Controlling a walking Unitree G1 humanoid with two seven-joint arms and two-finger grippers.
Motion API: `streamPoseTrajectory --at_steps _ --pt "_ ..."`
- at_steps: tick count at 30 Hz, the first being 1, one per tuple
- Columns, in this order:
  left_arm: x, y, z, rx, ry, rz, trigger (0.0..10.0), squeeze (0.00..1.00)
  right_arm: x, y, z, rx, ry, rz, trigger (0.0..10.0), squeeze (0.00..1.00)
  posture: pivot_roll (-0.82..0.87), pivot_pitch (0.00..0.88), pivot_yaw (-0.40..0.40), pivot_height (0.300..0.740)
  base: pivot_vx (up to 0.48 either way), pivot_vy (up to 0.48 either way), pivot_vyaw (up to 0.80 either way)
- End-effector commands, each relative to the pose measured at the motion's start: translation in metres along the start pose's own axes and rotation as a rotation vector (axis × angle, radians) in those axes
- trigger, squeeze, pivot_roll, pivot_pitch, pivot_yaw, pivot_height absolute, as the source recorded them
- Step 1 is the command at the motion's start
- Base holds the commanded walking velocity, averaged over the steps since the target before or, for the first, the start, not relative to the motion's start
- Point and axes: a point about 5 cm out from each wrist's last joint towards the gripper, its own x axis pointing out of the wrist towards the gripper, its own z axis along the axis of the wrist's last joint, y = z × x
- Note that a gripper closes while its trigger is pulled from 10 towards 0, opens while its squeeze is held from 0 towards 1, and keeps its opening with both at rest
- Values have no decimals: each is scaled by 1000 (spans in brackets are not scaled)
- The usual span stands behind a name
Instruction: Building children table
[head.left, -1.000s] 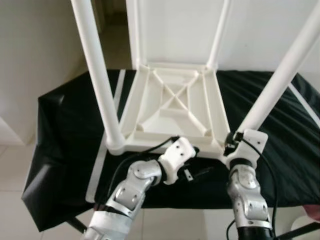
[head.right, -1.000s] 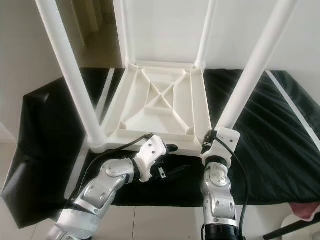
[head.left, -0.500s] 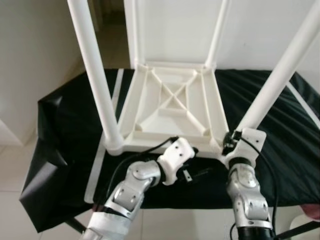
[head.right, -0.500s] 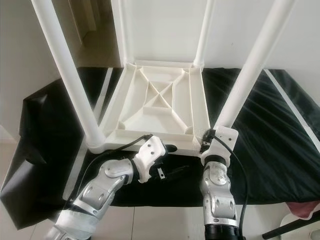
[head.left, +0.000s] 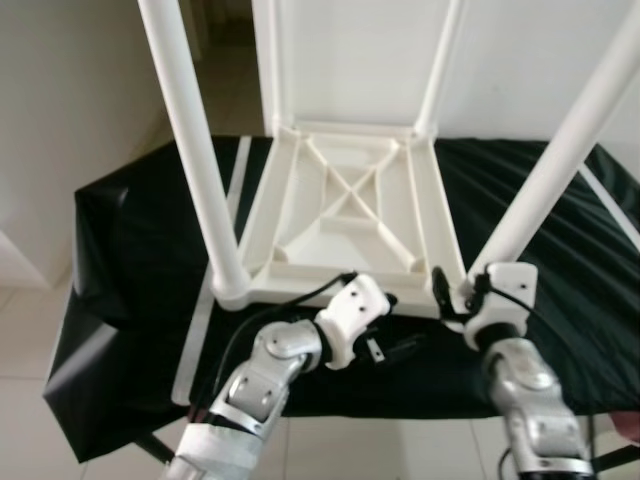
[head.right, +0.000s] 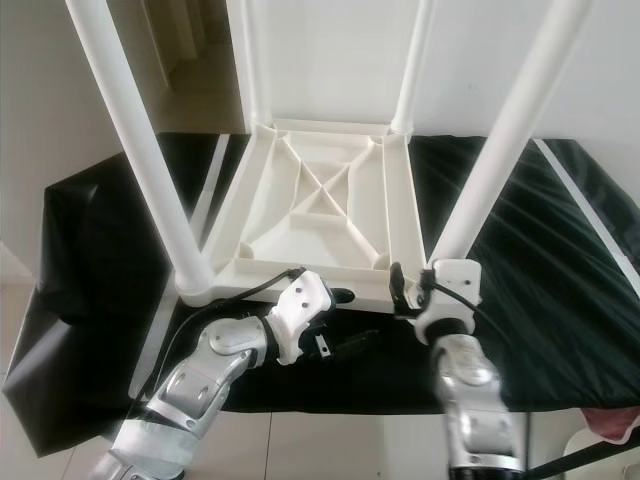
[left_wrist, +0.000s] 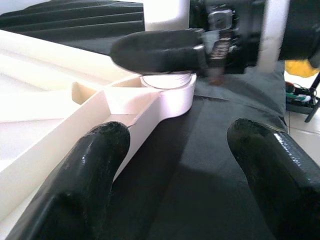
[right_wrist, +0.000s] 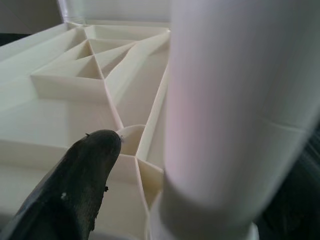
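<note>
A small white plastic children's table (head.left: 350, 215) lies upside down on a desk covered with a black cloth (head.left: 140, 250). Its ribbed underside faces up, and four white round plastic legs stand upright from its corners. The table sits near the middle of the desk, with its far edge close to the desk's back edge.

The left gripper (left_wrist: 177, 165) lies low over the black cloth just in front of the table's near edge and pointing toward the near right corner. Its jaws are spread wide and hold nothing. In the left wrist view one black finger (left_wrist: 87, 175) sits right beside the table's white rim, and the other rests over bare cloth.

The right gripper (head.right: 410, 290) is at the table's near right corner, at the base of the near right leg (head.left: 545, 185). In the right wrist view that leg fills the space right beside one black finger (right_wrist: 75, 185), which points in over the ribbed underside near the leg socket. I cannot tell whether these jaws grip the leg or how far apart they are.
</note>
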Motion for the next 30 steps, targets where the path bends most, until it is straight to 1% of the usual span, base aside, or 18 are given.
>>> streamPoseTrajectory --at_steps 1,4,5,6,8,11,12,14,15,17,18,20,22,24,25,28,29,30 --pt "1 3 4 13 -3 40 10000 0 -2 2 1 22 3 56 10000 0 10 0 -22 740 0 0 0" --pt "-4 4 3 7 -3 31 10000 0 -6 -7 5 -19 24 183 10000 0 22 0 -24 740 0 0 0" --pt "-5 4 2 4 -2 29 10000 0 -7 -9 6 -34 26 214 10000 0 22 0 -24 740 0 0 0" --pt "-5 4 2 4 -2 29 10000 0 -7 -9 6 -34 26 214 10000 0 22 0 -24 740 0 0 0" --pt "-9 3 0 -2 4 4 10000 0 -8 -11 6 -55 39 288 10000 0 31 0 -23 740 0 0 0" --pt "-11 1 0 1 7 -16 10000 0 -8 -14 5 -67 49 316 10000 0 34 0 -25 740 0 0 0" --pt "-15 -1 0 -4 9 -50 10000 0 -7 -18 5 -91 61 347 10000 0 44 0 -30 740 0 0 0" --pt "-15 -1 0 -4 9 -50 10000 0 -7 -18 5 -91 61 347 10000 0 44 0 -30 740 0 0 0" --pt "-18 -2 -1 -8 10 -72 10000 0 -5 -21 5 -107 70 368 10000 0 44 0 -30 740 0 0 0" --pt "-25 1 -2 -25 17 -89 10000 0 3 -26 5 -146 95 432 10000 0 53 0 -32 740 0 0 0" --pt "-25 1 -2 -25 17 -89 10000 0 3 -26 5 -146 95 432 10000 0 53 0 -32 740 0 0 0" --pt "-27 0 -2 -25 26 -104 10000 0 11 -29 4 -175 115 469 10000 0 53 0 -30 740 0 0 0" --pt "-27 0 -2 -25 26 -104 10000 0 11 -29 4 -175 115 469 10000 0 53 0 -30 740 0 0 0" --pt "-25 -2 -2 -21 32 -122 10000 0 22 -32 3 -197 117 472 10000 0 50 0 -28 740 0 0 0" --pt "-25 -2 -2 -21 32 -122 10000 0 22 -32 3 -197 117 472 10000 0 50 0 -28 740 0 0 0" --pt "-24 -2 0 -19 29 -127 10000 0 30 -31 3 -189 117 483 10000 0 49 0 -27 740 0 0 0" --pt "-23 -3 1 -18 27 -129 10000 0 32 -30 2 -181 118 491 2118 0 51 0 -29 740 0 0 0" --pt "-23 -3 1 -18 27 -129 10000 0 32 -30 2 -181 118 491 2118 0 51 0 -29 740 0 0 0"
